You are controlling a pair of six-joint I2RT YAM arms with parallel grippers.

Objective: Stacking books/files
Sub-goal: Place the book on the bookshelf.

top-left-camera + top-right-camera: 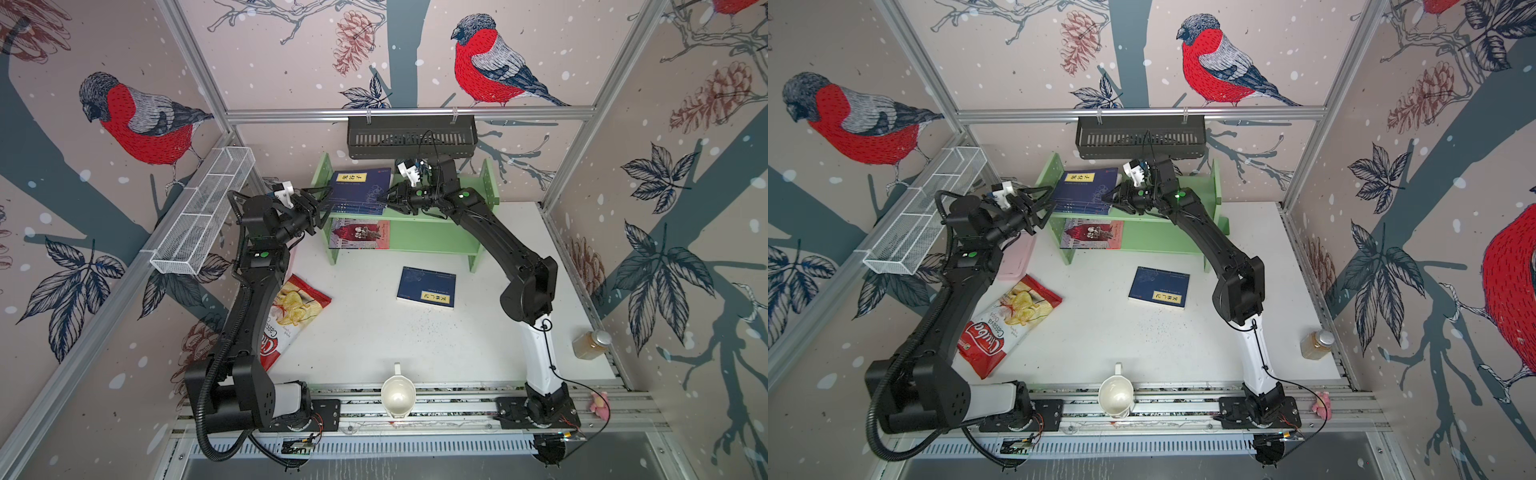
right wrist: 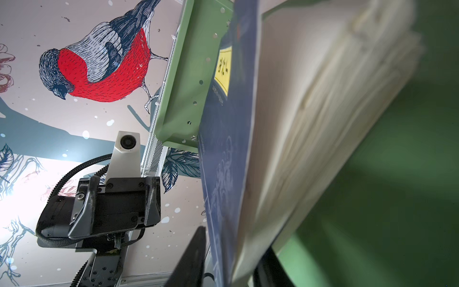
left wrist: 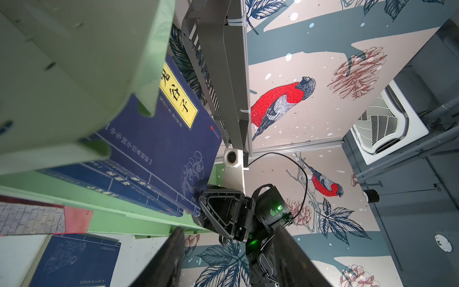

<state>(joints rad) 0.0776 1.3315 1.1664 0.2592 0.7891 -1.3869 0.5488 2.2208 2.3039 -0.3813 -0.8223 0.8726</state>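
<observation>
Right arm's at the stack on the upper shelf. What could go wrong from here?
The top navy book sits between the right gripper's jaws, its pages fanned and blurred; pulling away could drag it off the stack. The open left gripper hangs close to the green shelf's end panel and might nudge it.

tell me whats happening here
Two robot arms work at a green two-tier shelf. The right gripper straddles the edge of the top navy-blue paperback of the stack on the upper tier; the left gripper hangs open at the shelf's left end. A pink-and-red illustrated book lies on the lower tier, and one navy paperback lies on the white table.
</observation>
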